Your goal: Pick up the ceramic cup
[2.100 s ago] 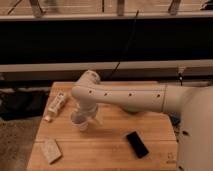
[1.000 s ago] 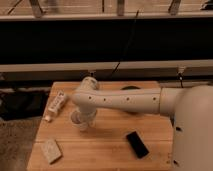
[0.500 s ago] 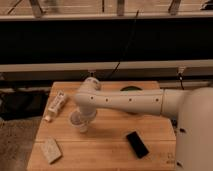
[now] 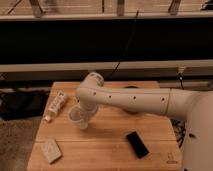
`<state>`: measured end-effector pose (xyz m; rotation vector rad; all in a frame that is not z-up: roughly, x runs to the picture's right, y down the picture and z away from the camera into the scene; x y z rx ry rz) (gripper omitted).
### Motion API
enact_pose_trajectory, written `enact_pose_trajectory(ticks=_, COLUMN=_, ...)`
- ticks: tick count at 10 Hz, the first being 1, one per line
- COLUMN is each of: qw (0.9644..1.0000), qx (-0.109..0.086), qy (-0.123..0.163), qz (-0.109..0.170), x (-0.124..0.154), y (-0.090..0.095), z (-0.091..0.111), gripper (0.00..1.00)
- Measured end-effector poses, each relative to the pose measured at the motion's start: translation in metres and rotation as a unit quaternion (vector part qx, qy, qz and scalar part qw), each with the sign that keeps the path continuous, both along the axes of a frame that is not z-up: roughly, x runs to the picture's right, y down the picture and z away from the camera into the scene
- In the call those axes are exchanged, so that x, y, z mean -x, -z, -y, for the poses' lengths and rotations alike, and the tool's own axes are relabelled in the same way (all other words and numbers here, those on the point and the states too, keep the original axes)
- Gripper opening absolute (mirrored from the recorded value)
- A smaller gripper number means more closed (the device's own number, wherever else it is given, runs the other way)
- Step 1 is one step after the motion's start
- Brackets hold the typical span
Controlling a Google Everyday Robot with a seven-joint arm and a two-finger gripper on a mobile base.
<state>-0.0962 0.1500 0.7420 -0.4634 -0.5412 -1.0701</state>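
The ceramic cup (image 4: 76, 118) is a small whitish round cup standing at the left middle of the wooden table (image 4: 105, 150). My white arm reaches in from the right across the table. The gripper (image 4: 85, 111) points down at the end of the arm, right at the cup's upper right side and partly covering it. I cannot see whether it holds the cup. The cup's base looks level with the table top.
A white tube (image 4: 55, 105) lies at the table's left edge. A pale rectangular block (image 4: 51, 150) lies at the front left corner. A black flat object (image 4: 136, 144) lies at the front right. A dark railing and wall stand behind the table.
The arm's end has shifted slightly over the cup and back. The cup has stayed in almost the same spot on the table.
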Motion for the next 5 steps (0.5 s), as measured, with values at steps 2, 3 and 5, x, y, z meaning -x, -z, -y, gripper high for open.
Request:
enact_pose_trajectory(ticks=2, qw=0.9999, qx=-0.010, qy=-0.002, qz=0.000, x=-0.003, y=0.009, z=0.016, gripper=0.00)
enact_pose_trajectory(ticks=3, qw=0.9999, qx=-0.016, qy=-0.002, qz=0.000, x=-0.005, y=0.015, z=0.024, gripper=0.00)
enact_pose_trajectory(ticks=5, qw=0.9996, qx=-0.027, qy=-0.004, qz=-0.002, x=-0.010, y=0.028, z=0.043, gripper=0.00)
